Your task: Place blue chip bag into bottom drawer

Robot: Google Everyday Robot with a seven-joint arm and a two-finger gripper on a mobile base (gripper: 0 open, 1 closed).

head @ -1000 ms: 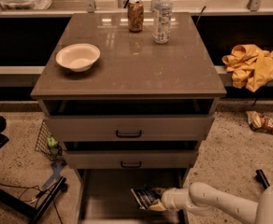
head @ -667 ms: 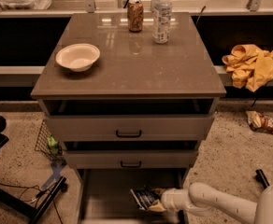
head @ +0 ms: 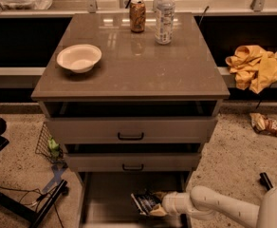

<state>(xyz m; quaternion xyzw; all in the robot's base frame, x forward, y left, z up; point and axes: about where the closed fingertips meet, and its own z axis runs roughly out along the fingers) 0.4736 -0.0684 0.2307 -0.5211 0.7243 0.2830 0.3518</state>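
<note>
Because the bottom drawer (head: 105, 198) stands pulled out beneath the desk (head: 138, 70), we reach in low from the right, our gripper (head: 155, 204) opening to release the blue chip bag (head: 143, 201) over the drawer floor.

The blue chip bag (head: 144, 202), dark crinkly foil with pale lettering, hangs tilted over the right part of the pulled-out bottom drawer (head: 107, 201); the gripper (head: 157, 209), low at the right, is opening to release it.
</note>
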